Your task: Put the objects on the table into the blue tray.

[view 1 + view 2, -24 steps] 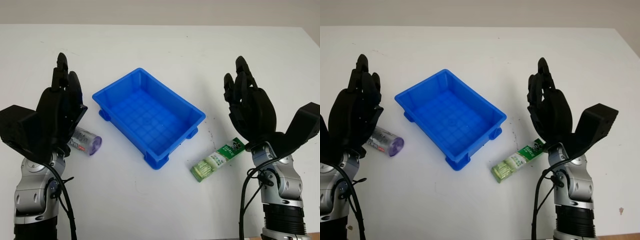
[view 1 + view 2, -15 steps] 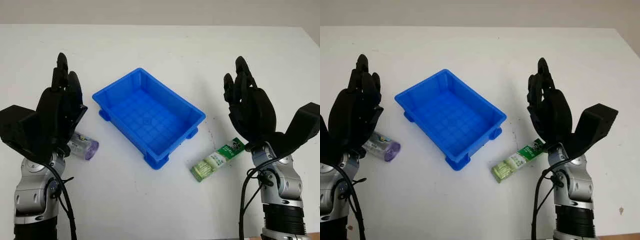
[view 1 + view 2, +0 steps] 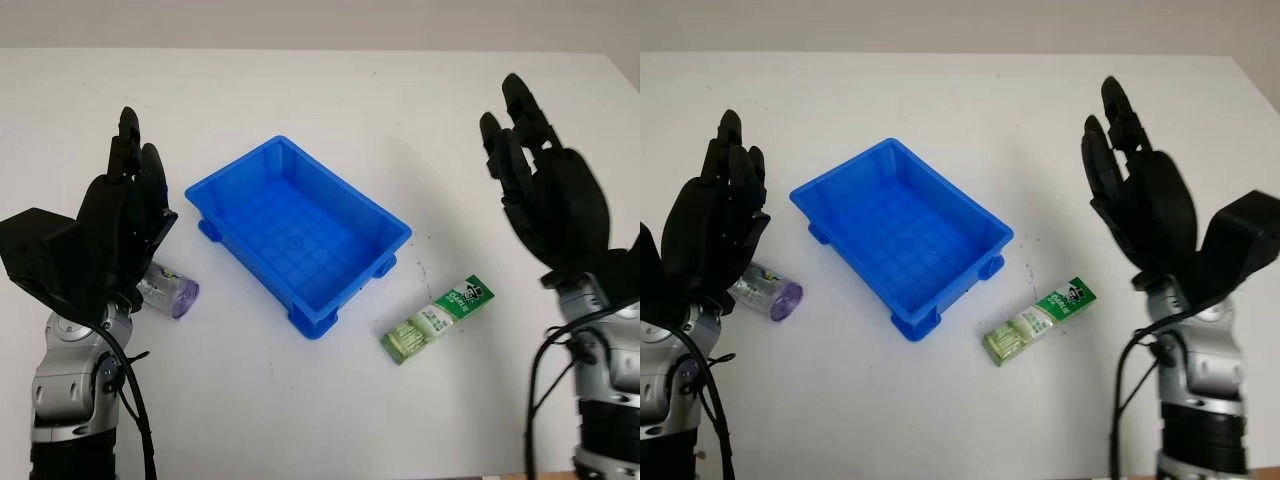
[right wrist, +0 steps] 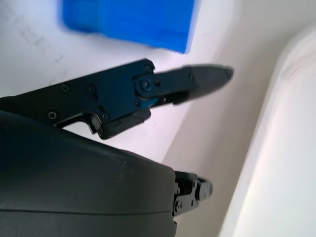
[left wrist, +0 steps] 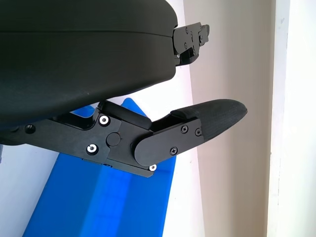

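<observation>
The green packet (image 3: 436, 320) carried white print and a dark round mark near its upper end, but none of it could be read. It lay flat on the white table (image 3: 330, 100), angled, just off the tray's right near corner and not touching it. The bottle (image 3: 168, 292) lay on its side left of the tray, its purple end toward me, its label a grey smear of illegible marks; the left hand (image 3: 118, 225) hid its far end.

The blue tray (image 3: 241, 169) sat cornerwise in the middle, with nothing in it.

The left hand was raised over the bottle, open, holding nothing, fingers straight and pointing away. The right hand (image 3: 545, 190) was up too, open and holding nothing, fingers straight, well right of the packet and beyond it.
</observation>
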### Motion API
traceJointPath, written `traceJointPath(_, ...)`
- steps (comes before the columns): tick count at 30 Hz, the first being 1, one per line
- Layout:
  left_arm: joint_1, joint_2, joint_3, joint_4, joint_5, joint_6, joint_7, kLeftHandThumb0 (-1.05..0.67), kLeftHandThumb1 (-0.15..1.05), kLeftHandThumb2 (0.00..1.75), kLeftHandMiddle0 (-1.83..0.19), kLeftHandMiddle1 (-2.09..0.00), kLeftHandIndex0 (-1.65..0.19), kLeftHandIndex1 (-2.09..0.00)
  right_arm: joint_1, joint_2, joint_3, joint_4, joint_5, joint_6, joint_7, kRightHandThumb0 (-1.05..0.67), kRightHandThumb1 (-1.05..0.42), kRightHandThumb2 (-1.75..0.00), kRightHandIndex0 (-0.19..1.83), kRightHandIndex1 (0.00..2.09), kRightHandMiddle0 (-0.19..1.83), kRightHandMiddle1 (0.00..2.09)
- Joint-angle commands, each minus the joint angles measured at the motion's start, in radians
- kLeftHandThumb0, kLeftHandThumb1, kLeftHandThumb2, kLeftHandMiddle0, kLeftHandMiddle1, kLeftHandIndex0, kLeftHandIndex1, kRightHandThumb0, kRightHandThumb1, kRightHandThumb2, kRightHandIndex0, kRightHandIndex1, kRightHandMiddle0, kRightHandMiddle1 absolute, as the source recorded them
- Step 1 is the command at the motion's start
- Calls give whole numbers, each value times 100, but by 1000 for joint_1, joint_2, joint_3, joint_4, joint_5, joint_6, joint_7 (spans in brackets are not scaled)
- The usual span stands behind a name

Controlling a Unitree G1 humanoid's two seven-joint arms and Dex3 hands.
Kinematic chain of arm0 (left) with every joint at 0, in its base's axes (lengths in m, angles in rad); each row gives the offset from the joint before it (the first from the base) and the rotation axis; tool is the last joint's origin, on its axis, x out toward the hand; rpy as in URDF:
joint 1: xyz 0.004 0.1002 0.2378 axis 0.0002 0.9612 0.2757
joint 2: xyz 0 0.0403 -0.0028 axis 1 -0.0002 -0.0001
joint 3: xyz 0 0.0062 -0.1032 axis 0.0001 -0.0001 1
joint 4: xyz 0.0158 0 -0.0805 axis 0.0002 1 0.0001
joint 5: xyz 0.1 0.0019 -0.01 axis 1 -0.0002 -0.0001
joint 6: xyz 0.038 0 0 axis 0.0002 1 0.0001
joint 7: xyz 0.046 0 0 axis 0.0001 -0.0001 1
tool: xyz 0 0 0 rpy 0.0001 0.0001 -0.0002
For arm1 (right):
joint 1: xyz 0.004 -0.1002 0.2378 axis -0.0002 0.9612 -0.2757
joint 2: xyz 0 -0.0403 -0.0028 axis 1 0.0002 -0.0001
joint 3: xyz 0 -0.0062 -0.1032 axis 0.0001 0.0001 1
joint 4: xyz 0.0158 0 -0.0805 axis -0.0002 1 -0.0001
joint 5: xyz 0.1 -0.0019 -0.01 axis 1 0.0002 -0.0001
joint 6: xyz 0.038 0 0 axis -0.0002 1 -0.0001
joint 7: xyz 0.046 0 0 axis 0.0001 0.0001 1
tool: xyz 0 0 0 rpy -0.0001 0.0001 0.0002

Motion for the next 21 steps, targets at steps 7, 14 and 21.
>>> traceJointPath(7, -15, -7, -20, -8, 6, 10, 12, -73, 105, 78, 19, 0, 19, 0, 117, -295, 3, -122, -264, -315, 175, -69, -80, -6, 45, 10, 42, 9)
traceJointPath(14, -10, -1, -20, -21, 1, 13, 9, -73, 105, 78, 19, 0, 19, 0, 206, -397, -67, -226, -376, -446, 250, -67, -80, -6, 46, 8, 47, 9)
traceJointPath(21, -13, 2, -15, -15, -1, 9, -4, -72, 105, 80, 19, 0, 19, 0, 252, -431, -129, -296, -375, -518, 314, -61, -81, -6, 58, 12, 56, 10)
